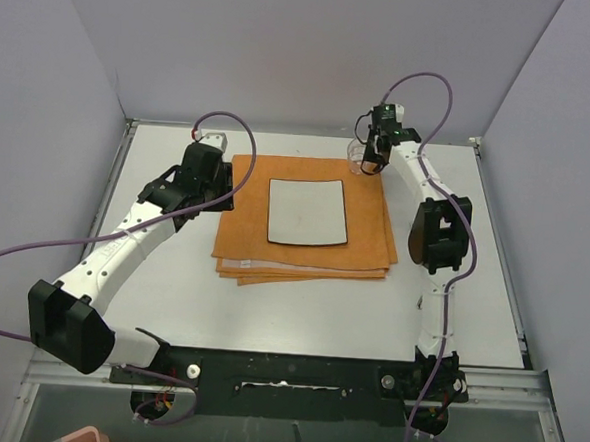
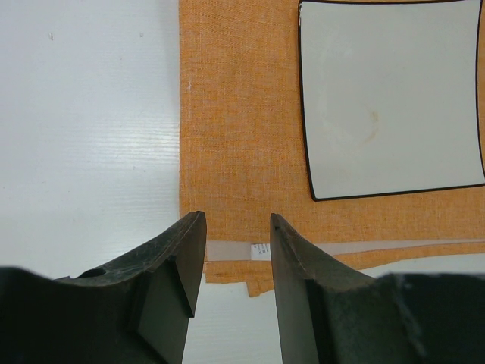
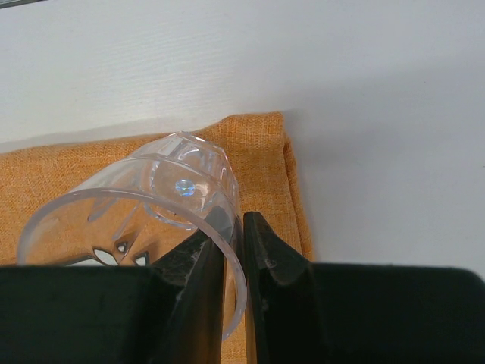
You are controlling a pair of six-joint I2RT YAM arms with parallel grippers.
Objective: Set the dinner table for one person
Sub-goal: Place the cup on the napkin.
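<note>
Orange mat [image 1: 366, 235], one, flat on the pale table [image 1: 269, 320], one white plate [image 1: 307, 212] on it, one clear cup [image 3: 182, 189] at its far corner pinched by right gripper [image 3: 236, 224], left gripper [image 2: 236, 220] spread, empty.

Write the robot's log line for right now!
left gripper: open above placemat edge | right gripper: shut on clear cup | square plate: on placemat
</note>
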